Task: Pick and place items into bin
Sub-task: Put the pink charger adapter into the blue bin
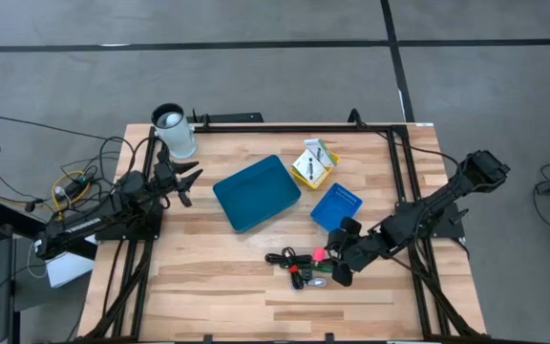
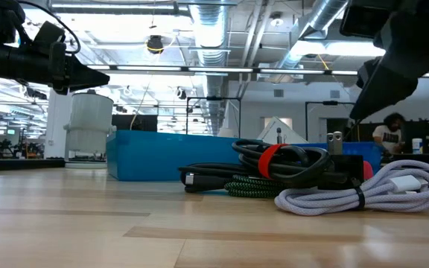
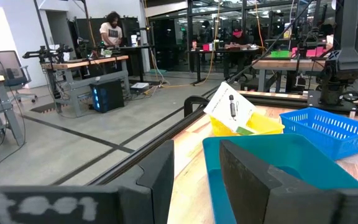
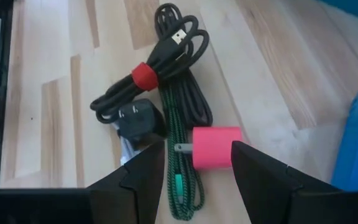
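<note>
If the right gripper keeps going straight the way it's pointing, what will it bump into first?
Most likely the pink charger plug. The right gripper stands open over the pile of cables, and the plug lies almost between its fingers, beside the green braided cable. How far above it the gripper hangs is hard to judge.

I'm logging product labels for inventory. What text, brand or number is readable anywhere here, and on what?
None can be read.
White packet in the yellow bin: a black pen-like picture, no readable words.
Left wrist view, bottom strip: pale marks, too blurred to read.
Pink charger, cables: no visible label.
</note>
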`<state>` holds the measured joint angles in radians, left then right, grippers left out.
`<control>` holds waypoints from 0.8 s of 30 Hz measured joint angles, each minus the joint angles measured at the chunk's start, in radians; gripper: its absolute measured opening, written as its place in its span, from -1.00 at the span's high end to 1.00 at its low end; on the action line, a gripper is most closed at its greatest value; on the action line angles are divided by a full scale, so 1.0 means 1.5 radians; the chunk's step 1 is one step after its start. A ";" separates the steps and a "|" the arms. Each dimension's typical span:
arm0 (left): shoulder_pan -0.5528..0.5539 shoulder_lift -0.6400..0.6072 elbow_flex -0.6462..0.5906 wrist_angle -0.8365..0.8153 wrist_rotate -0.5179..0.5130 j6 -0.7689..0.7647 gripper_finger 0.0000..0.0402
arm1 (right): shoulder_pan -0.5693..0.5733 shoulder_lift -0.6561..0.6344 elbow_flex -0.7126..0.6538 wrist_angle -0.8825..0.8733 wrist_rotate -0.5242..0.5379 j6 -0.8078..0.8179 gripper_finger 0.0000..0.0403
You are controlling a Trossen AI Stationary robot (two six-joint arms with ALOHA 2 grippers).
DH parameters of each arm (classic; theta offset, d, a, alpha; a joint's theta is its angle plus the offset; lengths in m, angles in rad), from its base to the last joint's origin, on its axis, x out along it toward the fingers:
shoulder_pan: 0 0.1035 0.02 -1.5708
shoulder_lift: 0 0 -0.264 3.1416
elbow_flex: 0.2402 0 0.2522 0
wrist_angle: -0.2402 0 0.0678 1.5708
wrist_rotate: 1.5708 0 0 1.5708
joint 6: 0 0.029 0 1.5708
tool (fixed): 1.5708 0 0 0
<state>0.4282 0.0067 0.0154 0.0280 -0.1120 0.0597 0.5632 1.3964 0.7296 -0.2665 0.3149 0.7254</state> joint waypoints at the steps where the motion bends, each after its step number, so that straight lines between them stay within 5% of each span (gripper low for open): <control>1: 0.000 0.000 0.000 0.000 0.000 0.000 0.41 | 0.000 0.000 0.000 -0.001 0.000 0.000 0.11; 24: 0.000 0.000 0.000 0.000 0.000 0.000 0.41 | -0.017 0.044 0.027 0.004 -0.029 0.042 0.11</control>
<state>0.4282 0.0064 0.0158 0.0280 -0.1120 0.0597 0.5376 1.4620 0.7697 -0.2612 0.2718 0.7877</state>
